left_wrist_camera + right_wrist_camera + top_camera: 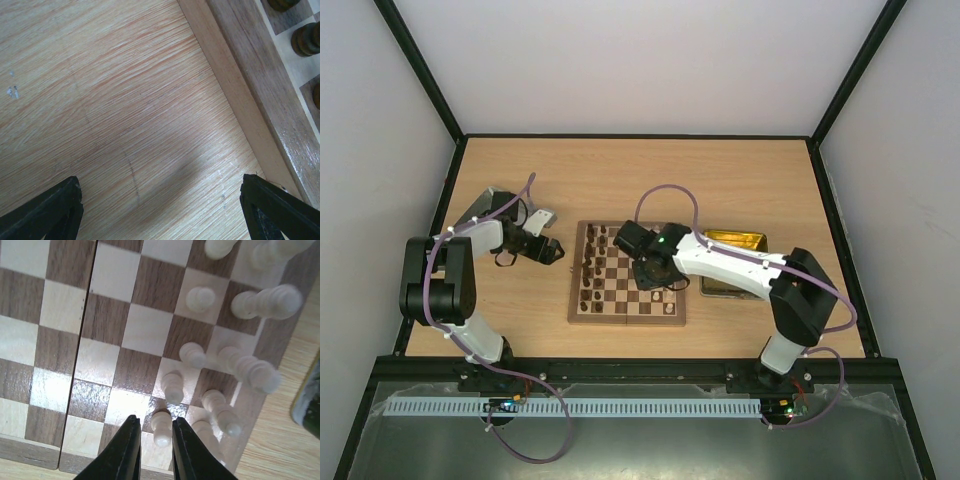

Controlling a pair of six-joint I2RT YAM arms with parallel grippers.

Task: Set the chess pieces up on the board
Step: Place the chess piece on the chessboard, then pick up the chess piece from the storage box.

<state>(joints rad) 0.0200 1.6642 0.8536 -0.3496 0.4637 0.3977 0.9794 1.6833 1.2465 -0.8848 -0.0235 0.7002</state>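
1 cream pawn [161, 427] on board below right fingers [125, 455], grip empty | left fingers [55, 210] spread wide above table [125, 100]

Robot lab: black-framed enclosure [424, 70], white walls [640, 60].

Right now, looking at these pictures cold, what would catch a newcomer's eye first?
The chessboard sits in the middle of the table, with dark pieces lined along its left side. The right gripper hangs low over the board's right side, its narrow-set fingers empty above the cream pieces. The left gripper hovers wide open over bare table beside the board.
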